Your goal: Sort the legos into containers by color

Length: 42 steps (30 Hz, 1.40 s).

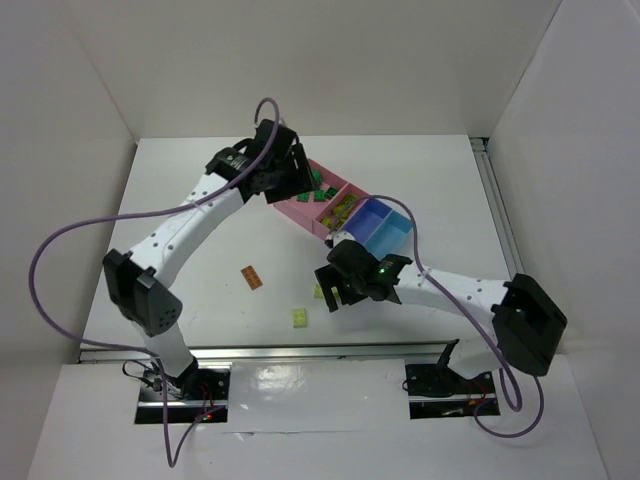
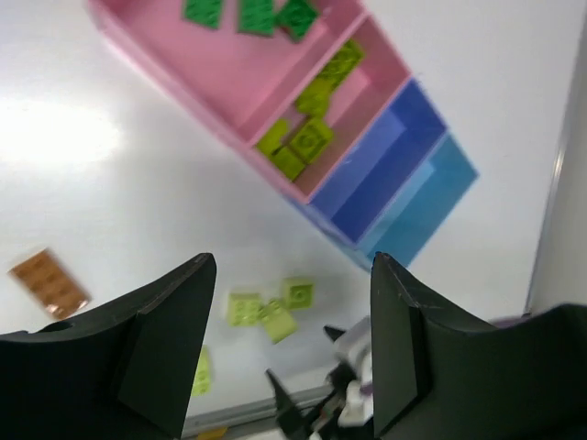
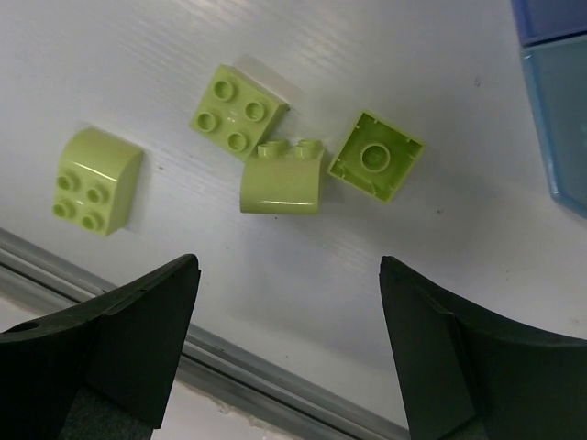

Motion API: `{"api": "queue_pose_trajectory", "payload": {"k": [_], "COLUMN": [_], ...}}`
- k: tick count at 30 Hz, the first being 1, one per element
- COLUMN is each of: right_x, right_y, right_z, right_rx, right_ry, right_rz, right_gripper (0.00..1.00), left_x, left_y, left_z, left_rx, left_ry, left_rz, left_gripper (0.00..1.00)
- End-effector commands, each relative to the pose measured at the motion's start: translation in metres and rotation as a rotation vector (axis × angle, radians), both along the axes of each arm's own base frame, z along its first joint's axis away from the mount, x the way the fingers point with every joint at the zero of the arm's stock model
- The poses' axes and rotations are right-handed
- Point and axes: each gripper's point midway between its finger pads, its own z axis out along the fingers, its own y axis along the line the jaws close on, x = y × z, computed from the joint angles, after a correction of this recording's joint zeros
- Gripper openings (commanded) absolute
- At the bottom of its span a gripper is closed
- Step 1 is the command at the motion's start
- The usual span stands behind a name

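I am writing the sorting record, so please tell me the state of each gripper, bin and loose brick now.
Left gripper: open, holding nothing.
Right gripper: open, holding nothing.
Outer pink bin: holds dark green legos.
Inner pink bin: holds lime legos.
Periwinkle bin: empty.
Light blue bin: empty.
Four loose lime legos: on the table, one upside down.
Orange-brown lego: loose on the table.

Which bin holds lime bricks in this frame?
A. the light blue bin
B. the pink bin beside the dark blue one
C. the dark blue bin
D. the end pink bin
B: the lime bricks lie in the pink bin that borders the dark blue bin, while the end pink bin holds only dark green bricks.
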Motion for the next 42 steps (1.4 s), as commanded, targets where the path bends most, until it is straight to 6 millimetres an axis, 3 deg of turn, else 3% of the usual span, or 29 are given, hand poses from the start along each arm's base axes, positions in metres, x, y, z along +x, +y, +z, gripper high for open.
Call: {"api": "queue_pose_trajectory", "payload": {"k": [1,6,12,16,24,26,31,34,36,37,38,40,42], "right_x": [0.011,0.018,0.03,0.035,0.041,0.046,0.058,0.077,0.1,0.108,0.118,0.14,0.152], "right_y": [0.028,0.037,0.043,0.047,0.039,0.041,0.017,0.0,-0.01,-0.014,-0.016,-0.026,-0.031], "right_z": [0.01,-0.002,-0.006,-0.012,-0.005,0.014,0.061,0.071,0.084,0.081,0.088,0.09,0.086], "right_rx": [0.054,0.029,0.013,-0.019,-0.051,-0.026,-0.007,-0.024,-0.001,-0.014,-0.004,0.001,-0.009], "right_ry": [-0.042,-0.049,-0.072,-0.075,-0.103,-0.138,-0.261,-0.316,-0.339,-0.333,-0.342,-0.353,-0.35], "right_rz": [0.073,0.069,0.049,0.031,-0.008,-0.02,-0.142,-0.238,-0.319,-0.342,-0.365,-0.425,-0.453], "right_gripper": [0.86,0.76,0.7,0.44,0.37,0.37,0.38,0.38,0.39,0.39,0.39,0.39,0.39], "left_x": [-0.011,-0.021,-0.028,-0.028,-0.028,-0.026,-0.024,-0.031,-0.044,-0.048,-0.059,-0.074,-0.089], "left_y": [0.036,0.059,0.054,0.055,0.056,0.06,0.073,0.081,0.088,0.094,0.098,0.1,0.103], "left_z": [-0.01,-0.031,-0.042,-0.049,-0.048,-0.048,-0.057,-0.068,-0.078,-0.085,-0.102,-0.115,-0.134], "left_rx": [0.053,0.072,0.055,0.064,0.065,0.071,0.092,0.082,0.07,0.077,0.092,0.087,0.097], "left_ry": [0.007,0.055,0.092,0.108,0.097,0.095,0.111,0.157,0.194,0.211,0.257,0.301,0.355], "left_rz": [0.062,0.093,0.075,0.075,0.081,0.083,0.109,0.125,0.155,0.166,0.179,0.176,0.167], "left_gripper": [0.72,0.72,0.71,0.71,0.71,0.71,0.71,0.71,0.72,0.72,0.75,0.84,0.86]}}
